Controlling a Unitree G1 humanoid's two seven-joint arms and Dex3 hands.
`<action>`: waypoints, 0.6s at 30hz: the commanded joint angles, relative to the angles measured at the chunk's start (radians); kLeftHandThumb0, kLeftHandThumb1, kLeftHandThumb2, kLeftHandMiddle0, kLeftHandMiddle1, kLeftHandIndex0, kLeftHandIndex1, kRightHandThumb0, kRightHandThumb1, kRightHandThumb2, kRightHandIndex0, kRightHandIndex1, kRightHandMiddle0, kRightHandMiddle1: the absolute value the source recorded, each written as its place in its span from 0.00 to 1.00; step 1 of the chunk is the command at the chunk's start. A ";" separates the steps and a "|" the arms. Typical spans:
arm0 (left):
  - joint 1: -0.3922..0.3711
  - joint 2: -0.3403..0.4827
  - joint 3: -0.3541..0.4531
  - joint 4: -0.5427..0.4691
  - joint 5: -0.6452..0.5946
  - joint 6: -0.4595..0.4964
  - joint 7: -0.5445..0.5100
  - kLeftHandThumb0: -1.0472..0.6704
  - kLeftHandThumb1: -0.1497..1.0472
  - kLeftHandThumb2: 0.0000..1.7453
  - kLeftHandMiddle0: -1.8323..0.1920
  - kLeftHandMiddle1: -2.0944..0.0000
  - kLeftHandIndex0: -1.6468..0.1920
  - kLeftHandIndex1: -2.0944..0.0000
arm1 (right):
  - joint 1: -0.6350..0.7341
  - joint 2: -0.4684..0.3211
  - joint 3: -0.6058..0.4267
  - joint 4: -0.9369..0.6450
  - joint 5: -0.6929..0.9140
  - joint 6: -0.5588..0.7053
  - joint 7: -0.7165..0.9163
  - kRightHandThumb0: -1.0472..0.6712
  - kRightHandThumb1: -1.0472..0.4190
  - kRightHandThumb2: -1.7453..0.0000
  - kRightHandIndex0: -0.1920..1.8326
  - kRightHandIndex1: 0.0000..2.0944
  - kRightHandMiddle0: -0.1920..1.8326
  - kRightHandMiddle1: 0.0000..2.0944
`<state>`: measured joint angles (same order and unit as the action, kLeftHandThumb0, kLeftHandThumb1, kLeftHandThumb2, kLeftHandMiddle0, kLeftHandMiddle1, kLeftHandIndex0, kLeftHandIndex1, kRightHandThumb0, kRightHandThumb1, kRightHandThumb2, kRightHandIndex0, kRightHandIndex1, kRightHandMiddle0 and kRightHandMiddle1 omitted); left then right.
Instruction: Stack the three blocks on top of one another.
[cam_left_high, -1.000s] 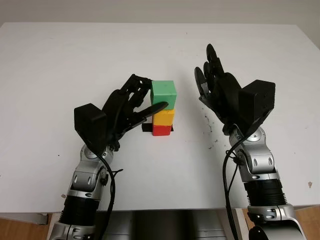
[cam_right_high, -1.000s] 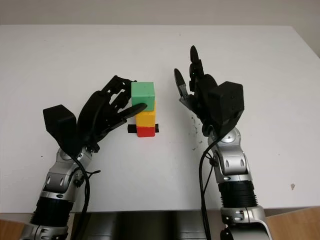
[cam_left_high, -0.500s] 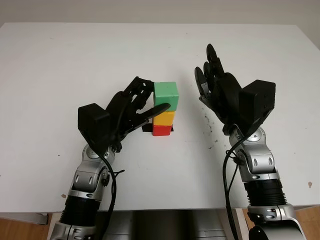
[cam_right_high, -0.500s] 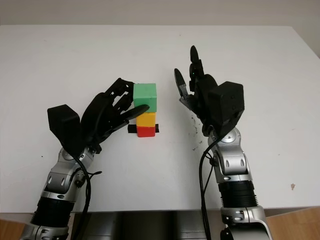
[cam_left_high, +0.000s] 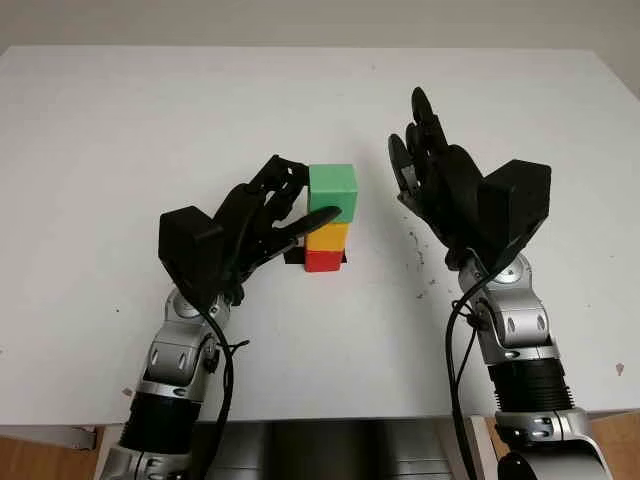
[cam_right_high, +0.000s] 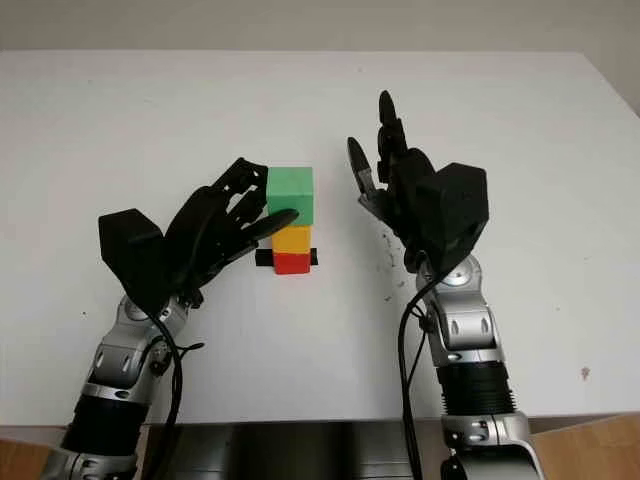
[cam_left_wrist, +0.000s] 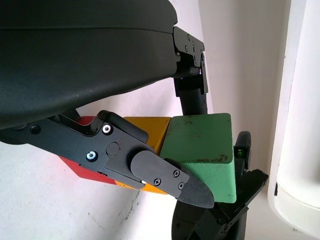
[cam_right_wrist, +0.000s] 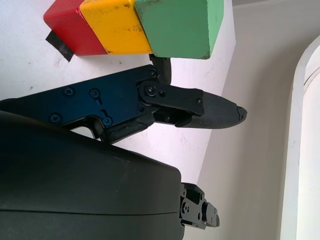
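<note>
Shifting slightly rightward since a second ago, the left hand (cam_left_high: 275, 205) grips the scuffed green cube (cam_left_high: 332, 190) atop the yellow block (cam_left_high: 327, 236) and red block (cam_left_high: 322, 261), mid-table (cam_left_high: 120, 120). Right hand (cam_left_high: 432, 172) hovers open beside the stack.
</note>
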<state>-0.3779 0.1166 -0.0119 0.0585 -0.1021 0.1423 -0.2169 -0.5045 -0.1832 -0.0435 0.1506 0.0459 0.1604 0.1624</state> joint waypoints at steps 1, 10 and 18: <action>0.015 -0.008 -0.006 -0.001 0.006 -0.004 0.004 0.28 0.97 0.03 0.84 0.97 0.74 0.17 | -0.003 -0.004 -0.003 -0.012 0.000 -0.008 0.001 0.22 0.00 0.67 0.00 0.00 0.00 0.00; 0.018 -0.009 -0.001 0.002 -0.016 -0.012 -0.016 0.27 0.97 0.03 0.85 0.98 0.78 0.14 | -0.001 -0.005 -0.001 -0.011 -0.005 -0.010 -0.001 0.21 0.00 0.67 0.00 0.00 0.00 0.01; 0.022 0.009 -0.002 0.014 -0.044 -0.027 -0.082 0.21 0.99 0.03 0.91 0.98 0.89 0.43 | 0.001 -0.002 -0.005 -0.017 -0.001 -0.009 -0.001 0.23 0.00 0.66 0.00 0.00 0.00 0.00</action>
<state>-0.3671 0.1225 -0.0102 0.0694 -0.1438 0.1298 -0.2885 -0.5045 -0.1832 -0.0438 0.1507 0.0428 0.1567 0.1617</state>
